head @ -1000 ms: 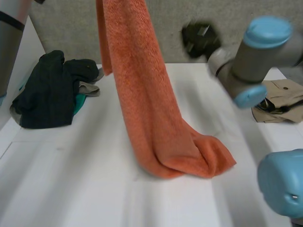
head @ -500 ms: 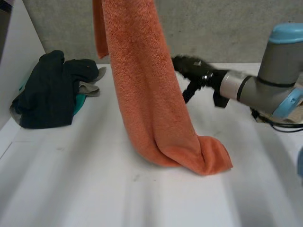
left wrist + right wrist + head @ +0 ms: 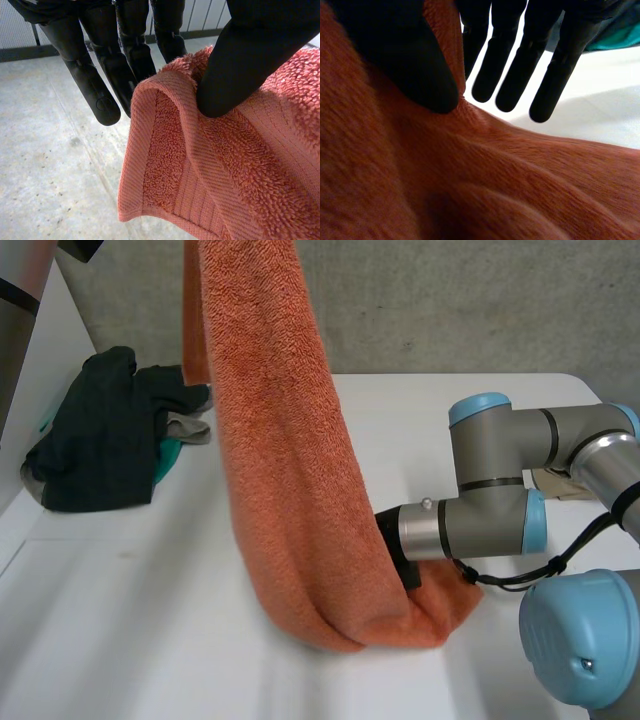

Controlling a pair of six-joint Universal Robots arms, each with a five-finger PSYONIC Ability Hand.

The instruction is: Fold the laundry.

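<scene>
**Orange towel hangs from the left hand, right hand at its lower end**

Head view: the orange towel (image 3: 290,500) drops in a long doubled strip from above the table (image 3: 150,630). Its lower end lies bunched on the white surface near the front middle. The right arm (image 3: 480,525) reaches in low from the right. Its wrist end goes behind the towel's lower part, just above the bunched end. At the back left sits a pile of dark clothes (image 3: 95,440) with a bit of teal cloth (image 3: 168,458) poking out beside it, well apart from the towel's foot.

Left wrist view: the left hand (image 3: 245,55) has the towel by a hemmed corner. The thumb presses on the near face of the cloth and the fingers (image 3: 95,85) run straight behind it, so the corner is pinched between them. The hem folds over and hangs free past the thumb. A concrete floor (image 3: 50,165) lies beneath.

Right wrist view: the right hand (image 3: 405,50) rests its thumb on the towel, and a ridge of cloth rises beside it. Its fingers (image 3: 555,70) are straight and spread, reaching past the towel's edge over the white table. The cloth runs between the thumb and the nearest finger, so a fold is pinched. Teal cloth lies beyond the fingers.
</scene>
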